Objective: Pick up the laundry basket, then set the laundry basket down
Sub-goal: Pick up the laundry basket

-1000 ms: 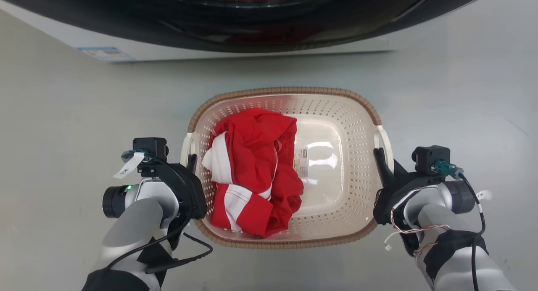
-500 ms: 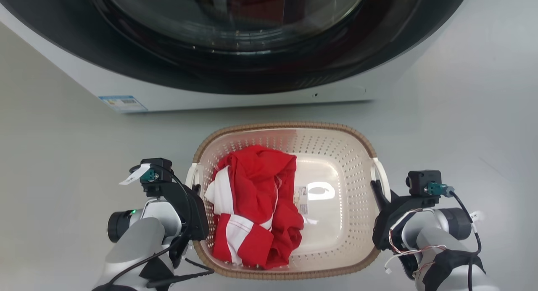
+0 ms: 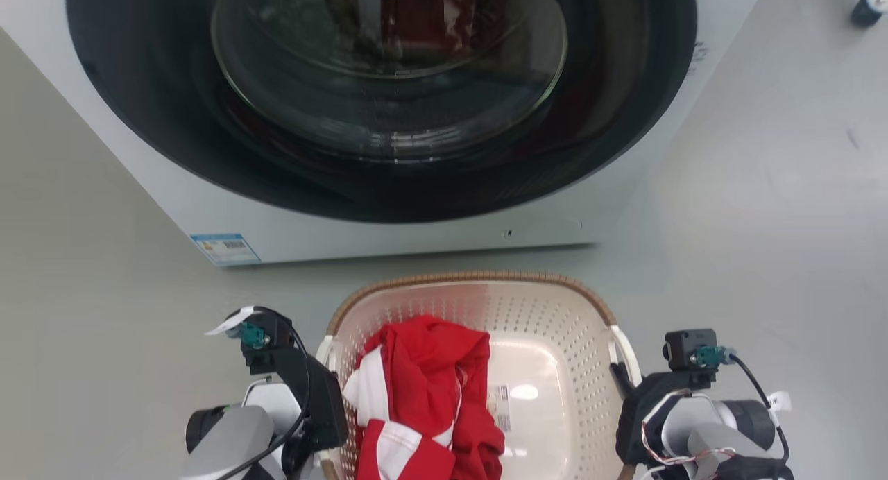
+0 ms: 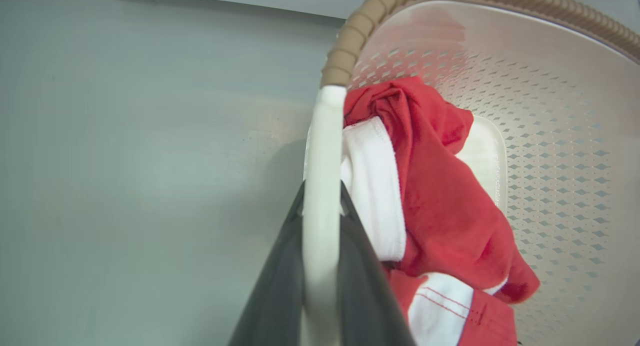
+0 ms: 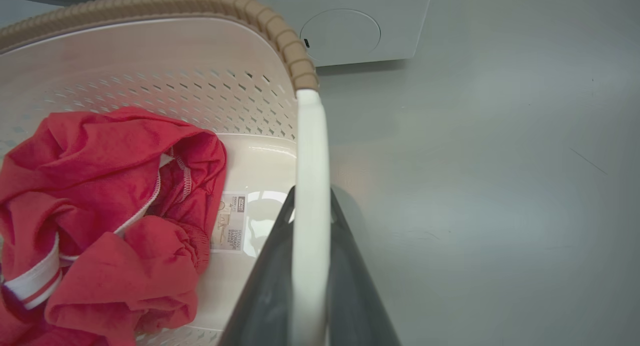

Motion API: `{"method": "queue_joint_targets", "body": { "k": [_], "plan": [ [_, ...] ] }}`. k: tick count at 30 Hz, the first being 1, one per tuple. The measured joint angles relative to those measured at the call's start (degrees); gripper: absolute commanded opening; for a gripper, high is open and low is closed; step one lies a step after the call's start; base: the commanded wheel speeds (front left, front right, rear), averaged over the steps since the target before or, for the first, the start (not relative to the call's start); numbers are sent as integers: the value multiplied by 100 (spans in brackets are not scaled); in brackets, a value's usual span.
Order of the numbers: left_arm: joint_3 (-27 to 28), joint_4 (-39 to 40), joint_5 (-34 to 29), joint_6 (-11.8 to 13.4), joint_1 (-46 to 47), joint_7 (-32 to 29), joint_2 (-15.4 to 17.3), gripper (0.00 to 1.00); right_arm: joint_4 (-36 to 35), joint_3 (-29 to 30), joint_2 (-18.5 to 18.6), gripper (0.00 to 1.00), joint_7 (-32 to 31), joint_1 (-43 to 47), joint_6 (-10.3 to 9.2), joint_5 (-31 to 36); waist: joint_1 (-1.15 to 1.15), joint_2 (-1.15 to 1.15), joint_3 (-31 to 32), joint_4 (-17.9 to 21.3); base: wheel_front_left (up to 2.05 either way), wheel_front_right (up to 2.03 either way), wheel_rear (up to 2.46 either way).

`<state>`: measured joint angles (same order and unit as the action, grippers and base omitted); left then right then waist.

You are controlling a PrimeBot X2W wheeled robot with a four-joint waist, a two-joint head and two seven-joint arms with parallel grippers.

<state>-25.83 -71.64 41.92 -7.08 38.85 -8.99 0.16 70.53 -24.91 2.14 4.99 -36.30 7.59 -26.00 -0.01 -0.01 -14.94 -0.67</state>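
The basket (image 3: 548, 320) is on or just above the grey floor (image 3: 763, 209), near the front of a white washer (image 3: 610, 202) with a dark round door (image 3: 388, 98). It lies between the two arms at the bottom of the head view. Whether its base touches the floor cannot be told.

The left gripper (image 4: 321, 196) has its jaws clenched on the basket's white left handle (image 4: 321, 136), one dark finger on each side of the bar. The right gripper (image 5: 311, 198) grasps the white right handle (image 5: 310, 146) the same way, its jaws closed flat against both faces. Both handles run straight up the wrist views to meet the brown rim (image 5: 280, 33).

A crumpled red garment (image 3: 423, 376) with white bands lies in the basket's left half, bunched against the perforated wall by the left handle. The right half of the basket floor is bare, with a small label (image 5: 229, 222) just beside the garment.

A blue-and-white sticker (image 3: 225, 247) sits on the washer's lower left corner. A small round panel (image 5: 341, 34) is on the washer's lower front, beyond the basket's right corner.
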Motion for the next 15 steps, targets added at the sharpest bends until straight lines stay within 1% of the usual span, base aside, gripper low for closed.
{"method": "queue_joint_targets", "body": {
  "k": [12, 15],
  "plan": [
    [-137, -31, 224, 0, -404, -435, 1, 0, 156, -37, -33, 0, -606, 312, 1, -288, 0, 0, 844, 33, 0, 0, 0],
    [-194, -43, 365, 0, -504, -515, 0, 0, 186, -38, -35, 0, -769, 383, 7, -344, 0, 0, 1020, 42, 0, 0, 0]
  ]
}}
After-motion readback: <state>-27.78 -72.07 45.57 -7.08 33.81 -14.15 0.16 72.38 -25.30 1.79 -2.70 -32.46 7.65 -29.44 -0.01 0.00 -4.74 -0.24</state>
